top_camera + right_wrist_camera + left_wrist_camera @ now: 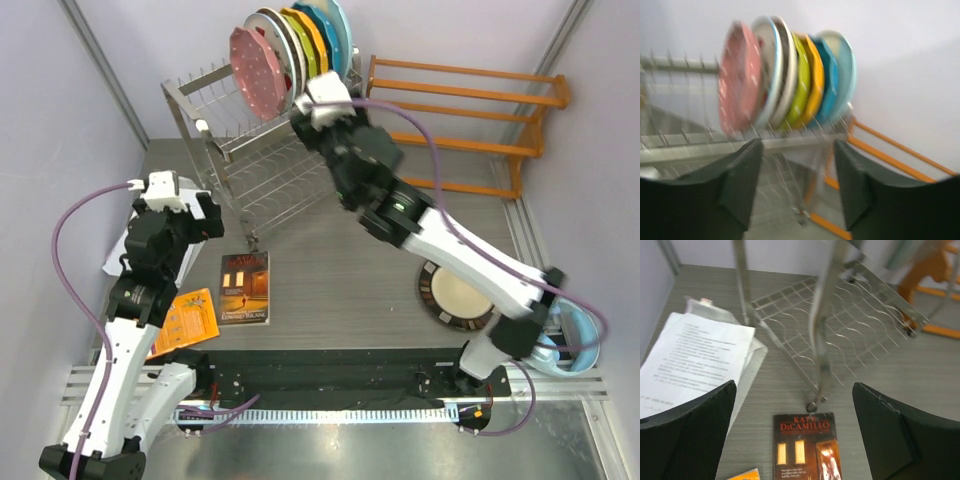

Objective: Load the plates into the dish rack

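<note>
Left hand [794,389], right hand [797,146] both spread, empty; pink plate [739,82] in dish rack [238,165] blurred, dots smeared.

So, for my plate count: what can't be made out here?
Right wrist view: blur smears the patterns of the plates beside the pink plate.
Top view: right arm covers part of the brown-rimmed plate.
Left wrist view: book cut off at bottom edge; sheet print too small.

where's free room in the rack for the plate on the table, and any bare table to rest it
Free: on the rack, the upper slots left of the pink plate; bare table between the book and the brown-rimmed plate. Crowded: the rack's right end, plates packed side by side.
</note>
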`<move>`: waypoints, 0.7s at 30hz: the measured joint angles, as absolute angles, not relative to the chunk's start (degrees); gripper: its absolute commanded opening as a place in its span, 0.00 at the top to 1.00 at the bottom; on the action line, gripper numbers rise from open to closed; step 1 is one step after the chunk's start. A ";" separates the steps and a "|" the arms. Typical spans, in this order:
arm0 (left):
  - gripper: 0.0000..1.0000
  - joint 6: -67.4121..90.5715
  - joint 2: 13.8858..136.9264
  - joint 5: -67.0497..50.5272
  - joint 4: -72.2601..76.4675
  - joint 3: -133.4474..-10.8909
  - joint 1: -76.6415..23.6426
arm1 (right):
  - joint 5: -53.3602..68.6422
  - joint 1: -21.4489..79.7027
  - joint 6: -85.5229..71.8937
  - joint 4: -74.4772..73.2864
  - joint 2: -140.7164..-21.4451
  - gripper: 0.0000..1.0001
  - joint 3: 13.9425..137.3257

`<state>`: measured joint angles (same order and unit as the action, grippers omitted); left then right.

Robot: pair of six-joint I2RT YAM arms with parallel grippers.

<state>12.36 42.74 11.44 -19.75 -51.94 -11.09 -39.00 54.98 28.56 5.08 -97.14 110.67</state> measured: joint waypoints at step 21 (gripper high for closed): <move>0.07 6.79 42.39 -30.37 -33.32 -46.13 -13.02 | -9.28 25.67 35.29 -46.57 -63.11 0.35 44.58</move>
<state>6.79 42.39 -30.37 -33.32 -46.13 -13.02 -9.28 25.67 35.29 -46.57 -63.11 44.58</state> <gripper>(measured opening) 0.939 0.655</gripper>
